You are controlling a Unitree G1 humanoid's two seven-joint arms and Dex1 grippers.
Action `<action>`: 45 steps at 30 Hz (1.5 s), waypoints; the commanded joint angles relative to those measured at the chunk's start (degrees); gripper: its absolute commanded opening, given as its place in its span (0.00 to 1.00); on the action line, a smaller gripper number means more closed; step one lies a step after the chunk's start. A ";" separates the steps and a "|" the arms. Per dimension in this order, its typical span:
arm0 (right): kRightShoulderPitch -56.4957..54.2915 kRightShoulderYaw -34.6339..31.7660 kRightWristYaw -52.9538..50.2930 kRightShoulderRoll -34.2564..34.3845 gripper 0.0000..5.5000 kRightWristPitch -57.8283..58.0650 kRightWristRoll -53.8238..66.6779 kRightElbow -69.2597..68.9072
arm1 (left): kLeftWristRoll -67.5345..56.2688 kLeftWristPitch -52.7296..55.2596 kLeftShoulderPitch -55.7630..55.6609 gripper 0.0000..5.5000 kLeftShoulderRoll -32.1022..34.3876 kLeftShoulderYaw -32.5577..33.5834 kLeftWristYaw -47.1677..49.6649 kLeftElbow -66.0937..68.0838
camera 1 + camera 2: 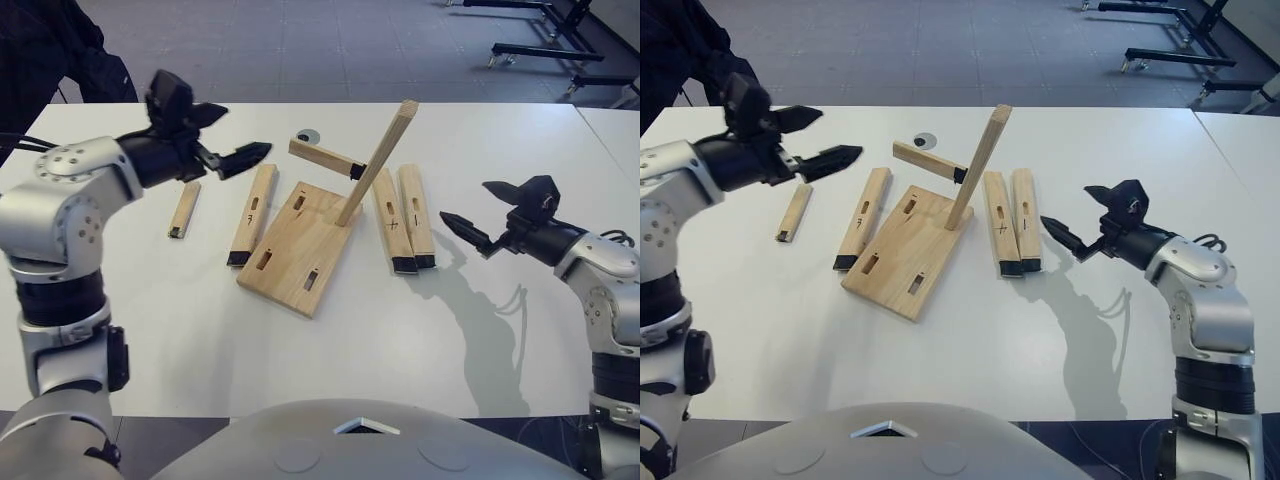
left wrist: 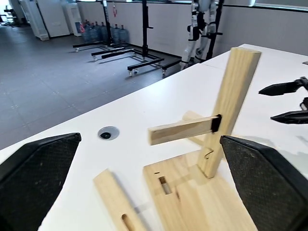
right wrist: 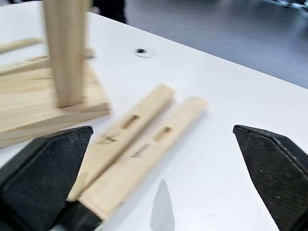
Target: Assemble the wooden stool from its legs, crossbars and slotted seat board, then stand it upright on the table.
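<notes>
The seat board [image 1: 290, 255] lies flat on the table [image 1: 500, 340], with an upright leg [image 1: 378, 165] standing at its right corner and a crossbar [image 1: 322, 157] jutting from that leg. A pair of legs [image 1: 405, 222] lies just right of the board, while a single leg [image 1: 252, 212] and a short bar [image 1: 184, 208] lie to its left. The left gripper [image 1: 245, 130] hovers above the board's left, and the right gripper [image 1: 463, 200] is well to the board's right, both wide open and empty.

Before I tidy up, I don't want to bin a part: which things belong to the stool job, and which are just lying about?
Stool job: seat board, upright leg, crossbar on it, loose leg left of board, loose pair right, short crossbar.
Not needed: table grommet, wheeled frames behind.
</notes>
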 commanded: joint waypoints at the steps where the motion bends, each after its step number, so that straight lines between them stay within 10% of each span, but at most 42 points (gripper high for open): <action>1: -3.47 0.45 -10.52 7.28 0.98 9.37 1.16 1.29 | 2.25 -3.61 -0.41 0.97 0.71 -1.16 1.17 5.51; 7: -8.63 2.25 -22.02 19.29 0.98 12.65 0.76 8.10 | 3.27 -5.99 0.46 0.97 -1.90 -3.58 4.11 7.20; 20: -8.12 14.68 -25.33 16.00 0.98 3.79 -15.37 18.87 | 3.70 -7.20 3.35 0.97 -3.30 -4.65 7.42 5.03; 45: -9.15 8.82 -29.25 20.37 0.37 8.09 -12.26 14.64 | 3.95 -9.34 4.40 0.97 -4.58 -5.87 9.39 5.15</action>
